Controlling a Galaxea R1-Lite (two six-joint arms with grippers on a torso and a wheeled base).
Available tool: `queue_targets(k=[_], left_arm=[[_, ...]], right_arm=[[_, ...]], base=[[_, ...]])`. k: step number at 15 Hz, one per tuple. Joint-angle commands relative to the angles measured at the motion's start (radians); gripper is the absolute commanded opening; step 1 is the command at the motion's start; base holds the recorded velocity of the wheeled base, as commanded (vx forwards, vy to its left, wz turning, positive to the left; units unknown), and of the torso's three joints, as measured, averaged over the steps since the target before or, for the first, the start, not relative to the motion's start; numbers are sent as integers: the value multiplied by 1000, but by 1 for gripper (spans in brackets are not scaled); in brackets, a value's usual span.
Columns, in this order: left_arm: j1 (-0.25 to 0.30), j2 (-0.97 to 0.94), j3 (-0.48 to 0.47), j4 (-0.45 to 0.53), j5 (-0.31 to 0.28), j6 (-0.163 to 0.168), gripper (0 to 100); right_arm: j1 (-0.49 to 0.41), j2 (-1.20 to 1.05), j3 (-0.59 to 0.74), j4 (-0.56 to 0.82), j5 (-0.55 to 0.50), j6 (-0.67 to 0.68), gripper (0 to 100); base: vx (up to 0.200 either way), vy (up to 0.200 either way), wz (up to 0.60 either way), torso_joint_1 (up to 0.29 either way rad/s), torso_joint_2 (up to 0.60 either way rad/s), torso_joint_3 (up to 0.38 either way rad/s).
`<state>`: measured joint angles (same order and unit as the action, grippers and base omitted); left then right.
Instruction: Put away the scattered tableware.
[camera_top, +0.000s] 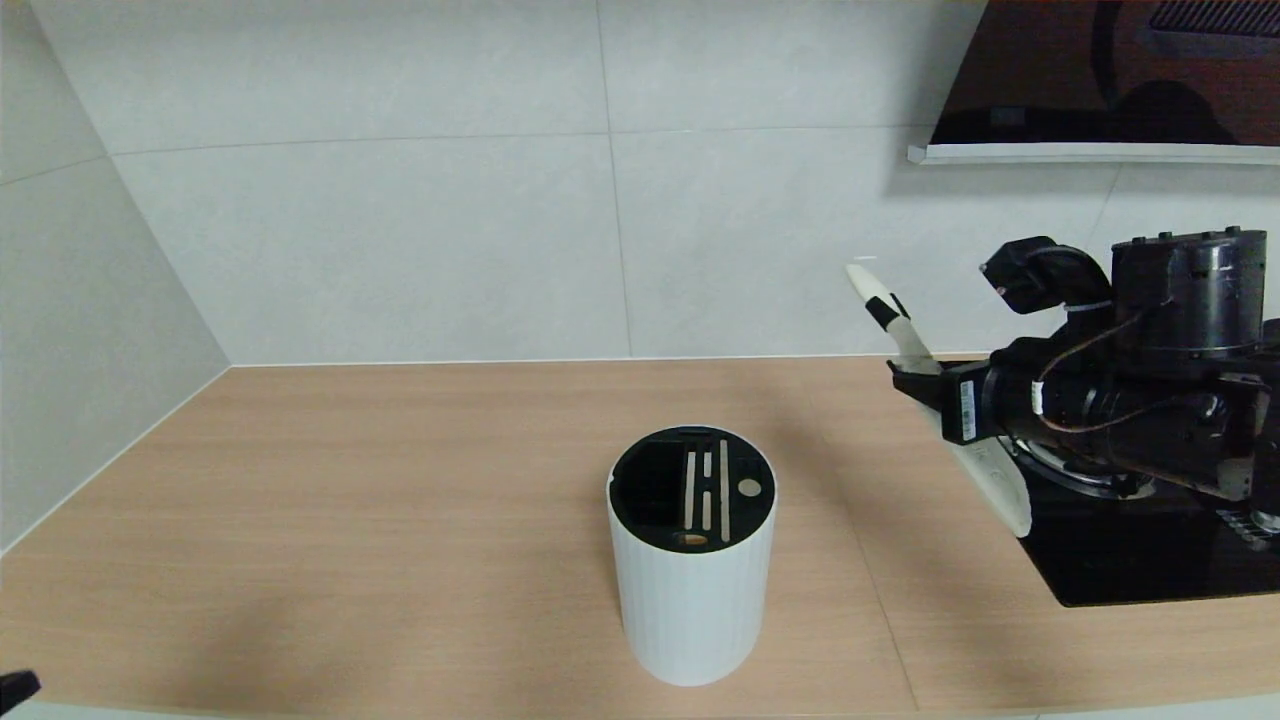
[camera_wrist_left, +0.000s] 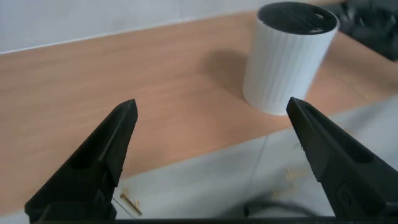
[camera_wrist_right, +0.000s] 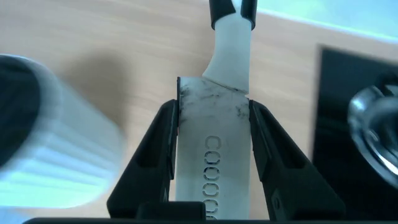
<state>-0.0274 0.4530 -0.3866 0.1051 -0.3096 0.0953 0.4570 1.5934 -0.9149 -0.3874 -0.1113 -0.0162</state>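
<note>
stage: mid-task, judged | right pincer (camera_top: 925, 385) pinching a white knife (camera_top: 990, 480) at mid-length, aloft over the bench's (camera_top: 400, 480) right side beside the cooktop (camera_top: 1150, 560) | slotted holder (camera_top: 692, 580) near front edge, no handle protruding | left pincer (camera_wrist_left: 211, 109) spread, holding nothing, off the front edge | remaining: slot the knife

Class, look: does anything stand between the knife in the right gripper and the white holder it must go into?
Nothing visible does. Only bare countertop lies between the knife in the right gripper and the holder.
</note>
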Motion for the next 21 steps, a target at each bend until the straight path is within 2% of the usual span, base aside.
queue_targets(k=[1,2,3,4,5,7,8,9,11,12,13,15,16,17,18,19,21], left_arm=[[-26,463,-212,-50,-42,58,100],[-31,486,-216,-68,-42,58,100],[-62,601,-227,-183,-40,43,100],[-111,667,-218,-260,-42,-3,100],[-164,702,-218,-298,-40,-85,100],[-230,724,-227,-352,-37,-213,100],[-299,748,-233,-418,-37,-319,100],[-338,771,-233,-450,-37,-361,100],[-414,826,-233,-522,-34,-416,100],[-436,842,-230,-550,-34,-442,100],[-488,874,-224,-631,-34,-536,100],[-532,897,-222,-754,-33,-691,100],[-543,903,-222,-809,-34,-764,100],[-545,909,-227,-840,-34,-813,100],[-545,926,-233,-861,-34,-859,100],[-545,941,-239,-881,-33,-885,100],[-546,960,-239,-904,-33,-910,100]], right_arm=[[68,2,-27,2,-2,-1,0],[77,0,-24,2,-4,-1,0],[112,-10,-1,1,2,22,0],[129,-4,8,-4,-1,39,0],[135,-9,7,-4,4,42,0],[147,-20,14,-5,2,44,0],[164,-43,33,-5,1,42,0],[181,-59,39,-5,1,41,0],[215,-82,45,-5,-1,42,0],[233,-84,45,-5,-1,44,0],[290,-81,37,-5,-4,59,0],[374,-73,18,-5,-7,127,0],[405,-61,4,-5,-15,153,0],[420,-49,-5,-5,-31,167,0],[434,-32,-18,-5,-48,179,0],[448,-18,-32,-5,-62,203,0],[476,-9,-52,-5,-68,240,0]], base=[[0,0,0,0,0,0],[0,0,0,0,0,0],[0,0,0,0,0,0],[0,0,0,0,0,0],[0,0,0,0,0,0],[0,0,0,0,0,0],[0,0,0,0,0,0],[0,0,0,0,0,0],[0,0,0,0,0,0],[0,0,0,0,0,0],[0,0,0,0,0,0],[0,0,0,0,0,0],[0,0,0,0,0,0],[0,0,0,0,0,0],[0,0,0,0,0,0],[0,0,0,0,0,0],[0,0,0,0,0,0]])
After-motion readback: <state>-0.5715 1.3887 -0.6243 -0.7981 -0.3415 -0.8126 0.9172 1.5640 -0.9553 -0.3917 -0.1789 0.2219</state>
